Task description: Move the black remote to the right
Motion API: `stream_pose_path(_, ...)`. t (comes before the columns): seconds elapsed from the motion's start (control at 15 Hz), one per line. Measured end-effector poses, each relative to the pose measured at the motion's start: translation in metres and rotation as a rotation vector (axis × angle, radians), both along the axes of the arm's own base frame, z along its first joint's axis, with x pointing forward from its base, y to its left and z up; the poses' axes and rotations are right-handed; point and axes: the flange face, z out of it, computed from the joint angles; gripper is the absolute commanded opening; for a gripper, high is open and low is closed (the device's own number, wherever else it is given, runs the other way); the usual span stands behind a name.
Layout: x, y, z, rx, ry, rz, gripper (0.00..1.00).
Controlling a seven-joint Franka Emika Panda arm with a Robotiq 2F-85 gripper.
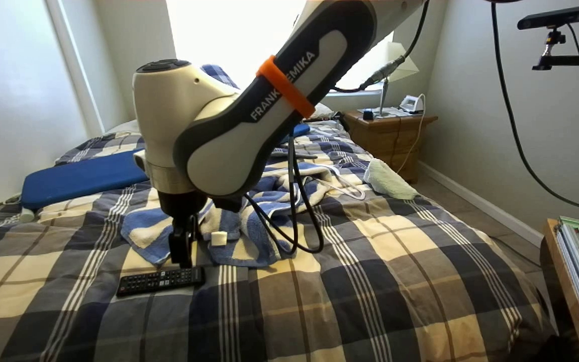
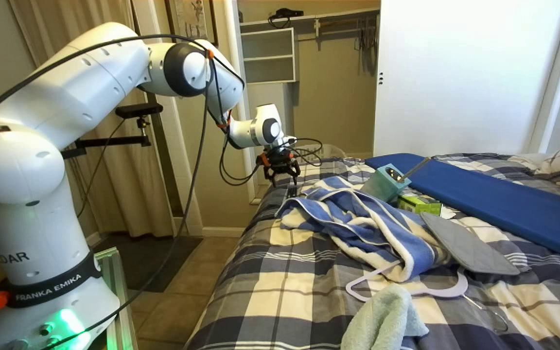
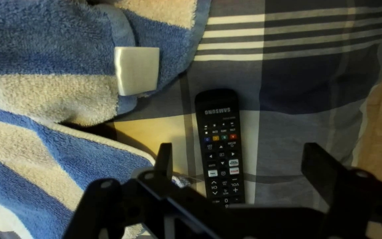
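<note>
The black remote [image 1: 143, 283] lies flat on the plaid bed cover, close to the edge of the blue striped towel. In the wrist view the remote [image 3: 220, 142] shows its buttons and upside-down brand lettering; its lower end is hidden behind the gripper. My gripper [image 3: 238, 156] is open, with one finger on each side of the remote and nothing held. In an exterior view the gripper [image 1: 184, 259] points down over the remote's right half. In an exterior view the gripper [image 2: 284, 181] is spread above a small dark shape that appears to be the remote [image 2: 291, 191].
The striped towel [image 2: 348, 209] lies crumpled beside the remote, with a small white block [image 3: 137, 70] on it. A teal box [image 2: 382, 183], green box [image 2: 418, 205], grey pad [image 2: 472, 245], hanger [image 2: 435, 291], pale cloth [image 2: 382, 318] and long blue cushion [image 2: 479, 204] lie farther along the bed.
</note>
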Motion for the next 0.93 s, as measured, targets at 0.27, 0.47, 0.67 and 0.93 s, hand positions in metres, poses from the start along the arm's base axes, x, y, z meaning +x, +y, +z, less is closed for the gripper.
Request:
stream_pose_path(0.27,0.0,0.0,0.0,0.0,0.0,0.0,1.0)
stream_pose_path(0.47,0.0,-0.001,-0.005,-0.002,0.005,-0.001,1.0)
stream_pose_path(0.67,0.002,-0.002,-0.014,-0.004,0.008,-0.004,1.0)
stream_pose_path(0.93,0.006,0.0,-0.032,-0.002,0.011,-0.006,1.0)
